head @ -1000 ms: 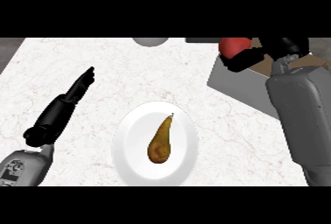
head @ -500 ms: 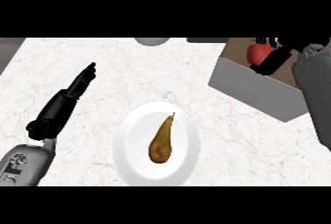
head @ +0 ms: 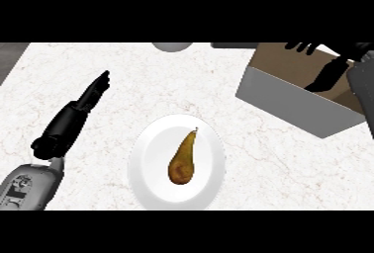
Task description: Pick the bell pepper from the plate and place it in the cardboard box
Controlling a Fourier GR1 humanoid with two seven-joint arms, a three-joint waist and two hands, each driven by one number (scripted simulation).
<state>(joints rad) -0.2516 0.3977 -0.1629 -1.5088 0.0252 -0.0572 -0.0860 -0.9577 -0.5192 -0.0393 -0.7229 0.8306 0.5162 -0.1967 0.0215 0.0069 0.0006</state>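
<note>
The right hand (head: 329, 74) is hanging over the cardboard box (head: 292, 106) at the counter's far right corner. Its black fingers are standing apart and fairly straight, one long finger pointing down into the brown inside, and they are clasping nothing that shows. The bell pepper is not showing anywhere in the head view. Whether it is lying inside the box, under the hand or behind the near wall, cannot be told. The box is sitting slantwise to the counter's edges, and its pale grey outer wall is facing the middle of the counter.

Toward the near edge, about midway along it, a white plate (head: 153, 168) is carrying a brown pear (head: 182, 158), which is lying lengthwise with its stem toward the far edge. The plate is lying well apart from the box.

Near the left edge the left hand (head: 87, 99) is resting open, with its fingers straight, together and pointing toward the far edge. Its grey forearm is bearing dark marks too small to read.

A round grey object (head: 172, 46) is sitting at the far edge, cut off by the view.
</note>
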